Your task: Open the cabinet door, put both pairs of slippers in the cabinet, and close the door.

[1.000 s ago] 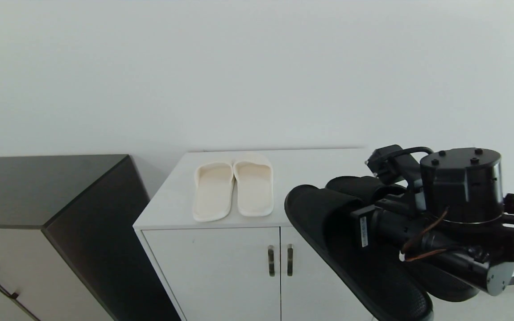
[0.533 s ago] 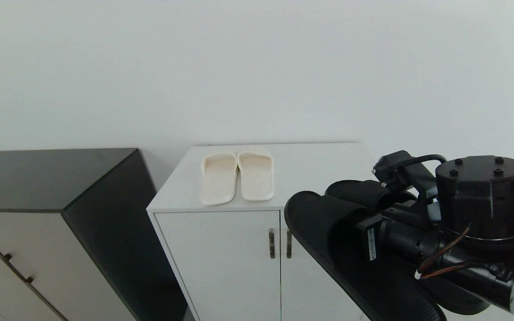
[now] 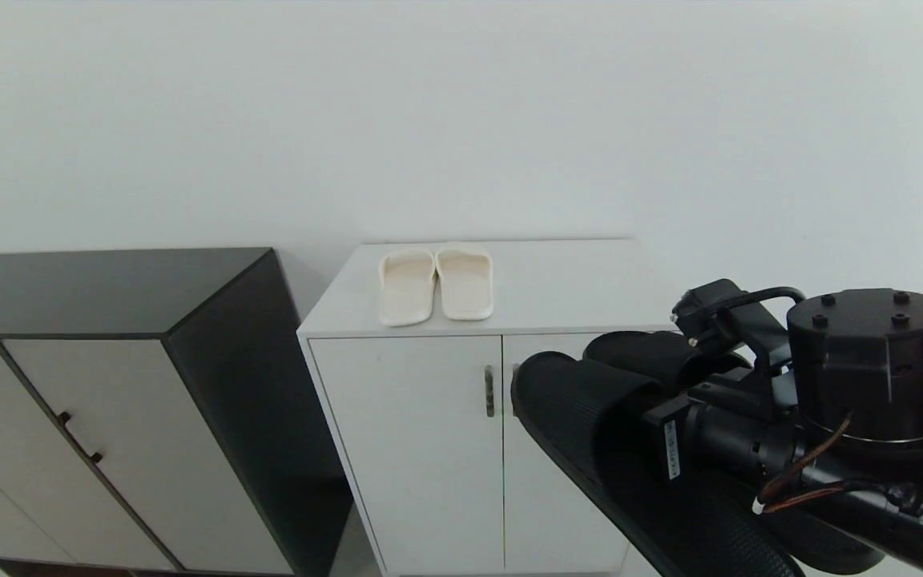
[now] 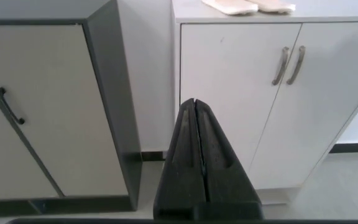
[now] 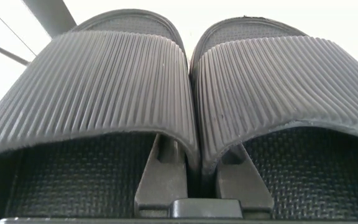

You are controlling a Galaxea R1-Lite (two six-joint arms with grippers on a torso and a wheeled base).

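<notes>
Dark cabinet (image 3: pixel 109 304) sits on the left, and the left gripper (image 4: pixel 196 143) is empty with its fingers pressed together. Next over, the white cabinet (image 3: pixel 413 449) has both doors shut, with the cream slippers (image 3: pixel 436 284) side by side on top. Far right, the right gripper (image 5: pixel 194 165) is clamped on the black slippers (image 3: pixel 582 401), holding them up in front of the right door.

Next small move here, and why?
Probably bring the shut, empty left gripper to a metal bar handle of the white two-door cabinet: both doors are closed, the right gripper holds the black ribbed slippers, and the cream slippers sit on top.
</notes>
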